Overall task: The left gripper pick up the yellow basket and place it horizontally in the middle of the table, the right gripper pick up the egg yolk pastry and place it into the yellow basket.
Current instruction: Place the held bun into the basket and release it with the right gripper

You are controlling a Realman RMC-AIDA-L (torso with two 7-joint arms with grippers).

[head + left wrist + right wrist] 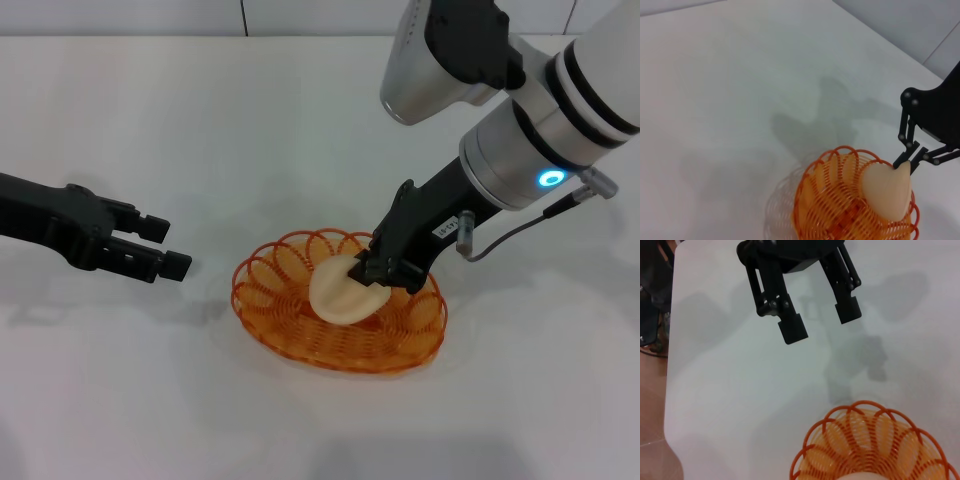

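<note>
The yellow basket [300, 345] lies flat on the white table [200, 130] near the middle. The egg yolk pastry [335, 292] is tilted inside it, above the basket's floor. My right gripper [368, 275] is shut on the pastry's upper right edge. My left gripper [168, 245] is open and empty, a short way left of the basket, a hand's width above the table. The left wrist view shows the basket [812, 200], the pastry [887, 192] and the right gripper [910, 162]. The right wrist view shows the basket [875, 435] and the open left gripper [821, 322].
The right arm's silver and white links [520, 150] reach in over the table's back right. The table's back edge meets a grey wall at the top of the head view. The table's edge [669, 390] and a brown floor show in the right wrist view.
</note>
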